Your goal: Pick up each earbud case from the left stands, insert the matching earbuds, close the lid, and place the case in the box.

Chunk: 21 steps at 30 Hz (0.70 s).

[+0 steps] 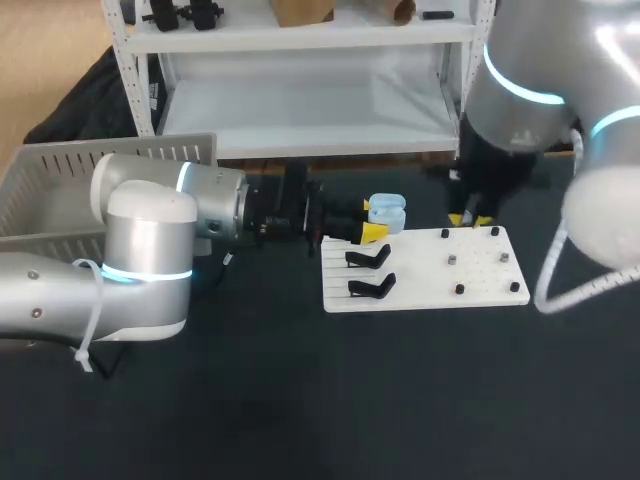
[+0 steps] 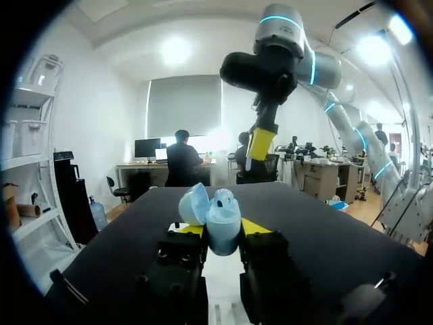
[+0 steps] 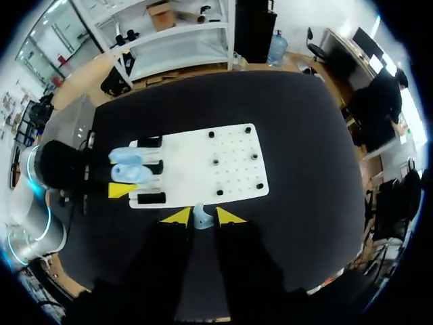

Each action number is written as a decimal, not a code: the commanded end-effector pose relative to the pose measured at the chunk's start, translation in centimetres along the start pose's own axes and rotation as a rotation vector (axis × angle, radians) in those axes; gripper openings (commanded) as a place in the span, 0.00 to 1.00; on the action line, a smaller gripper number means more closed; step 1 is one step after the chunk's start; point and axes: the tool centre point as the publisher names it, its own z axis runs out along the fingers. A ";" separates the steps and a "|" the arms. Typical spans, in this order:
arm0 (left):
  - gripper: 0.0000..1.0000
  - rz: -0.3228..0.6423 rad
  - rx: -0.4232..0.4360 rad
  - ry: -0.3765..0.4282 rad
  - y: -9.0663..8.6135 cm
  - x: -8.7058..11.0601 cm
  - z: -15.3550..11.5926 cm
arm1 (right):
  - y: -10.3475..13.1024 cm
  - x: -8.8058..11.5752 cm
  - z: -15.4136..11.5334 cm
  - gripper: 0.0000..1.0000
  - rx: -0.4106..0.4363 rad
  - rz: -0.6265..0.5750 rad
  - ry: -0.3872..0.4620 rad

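We see a dark table (image 1: 300, 400) standing before white metal shelving (image 1: 310, 95) on a pale wooden floor (image 1: 45, 60), white walls (image 2: 101, 135) under bright ceiling lights (image 2: 175, 51), and what may be a drawn grey blind (image 2: 183, 105).

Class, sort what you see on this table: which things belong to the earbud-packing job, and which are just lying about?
Job: open blue case, earbud in right gripper, white board, black stands, grey box.
Just there: white cable, dark table.

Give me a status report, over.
Left gripper shut on case, lid open. Right gripper shut on earbud, at the board's edge. Nothing seen between them.
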 end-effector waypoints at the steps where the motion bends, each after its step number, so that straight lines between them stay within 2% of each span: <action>1: 0.00 0.000 -0.001 0.002 0.0 0.0 0.1 | 2.1 -0.7 -1.2 0.00 0.052 -0.062 0.074; 8: 0.00 0.000 -0.001 0.002 0.0 0.0 0.1 | 4.4 -0.2 -1.1 0.00 0.037 -0.185 0.089; 21: 0.00 0.000 -0.001 0.002 0.0 0.0 0.1 | 4.3 0.0 -1.0 0.00 0.043 -0.199 0.074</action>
